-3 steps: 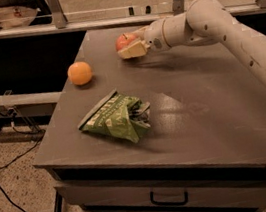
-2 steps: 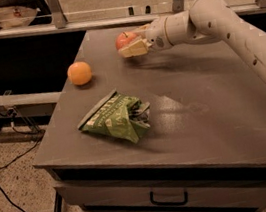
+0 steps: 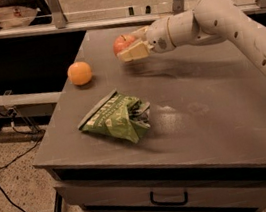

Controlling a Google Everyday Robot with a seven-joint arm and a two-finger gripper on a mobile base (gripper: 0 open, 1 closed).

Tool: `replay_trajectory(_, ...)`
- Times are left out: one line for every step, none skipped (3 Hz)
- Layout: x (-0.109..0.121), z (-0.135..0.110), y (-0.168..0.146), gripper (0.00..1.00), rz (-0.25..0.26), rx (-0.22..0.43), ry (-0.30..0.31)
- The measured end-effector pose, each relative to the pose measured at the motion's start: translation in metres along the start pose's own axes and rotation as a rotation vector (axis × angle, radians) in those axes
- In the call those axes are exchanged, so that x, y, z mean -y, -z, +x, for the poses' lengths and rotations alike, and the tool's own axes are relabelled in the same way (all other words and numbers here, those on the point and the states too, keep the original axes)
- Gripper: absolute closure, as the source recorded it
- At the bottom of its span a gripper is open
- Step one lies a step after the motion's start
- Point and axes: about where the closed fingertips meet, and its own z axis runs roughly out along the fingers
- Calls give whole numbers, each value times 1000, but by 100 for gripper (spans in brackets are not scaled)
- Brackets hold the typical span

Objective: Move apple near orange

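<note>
The red apple [image 3: 121, 43] is held in my gripper [image 3: 130, 45] above the far part of the grey table [image 3: 215, 114]. The gripper's cream fingers [image 3: 134, 52] are shut on the apple from the right side. The orange [image 3: 80, 73] sits on the table near its left edge, to the left of and a little nearer than the apple, a short gap away. My white arm [image 3: 219, 17] reaches in from the right.
A crumpled green chip bag [image 3: 116, 118] lies on the table in front of the orange and apple. The table's left edge runs just beside the orange. A drawer with a handle [image 3: 169, 199] is below the front edge. Cables [image 3: 6, 195] hang on the floor at left.
The gripper with the apple has shifted slightly left, towards the orange. The orange and chip bag have not moved.
</note>
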Motion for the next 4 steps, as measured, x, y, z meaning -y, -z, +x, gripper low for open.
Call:
replay_trajectory(-31,0,-5,100,-71,-3,7)
replay_trajectory(-47,1,-11,100,-108,-6,18)
replay_trajectory(-58,-2,-18,100,-140,-3,33)
replay_trajectory(-64,-1,-24,100,-157,-5,42)
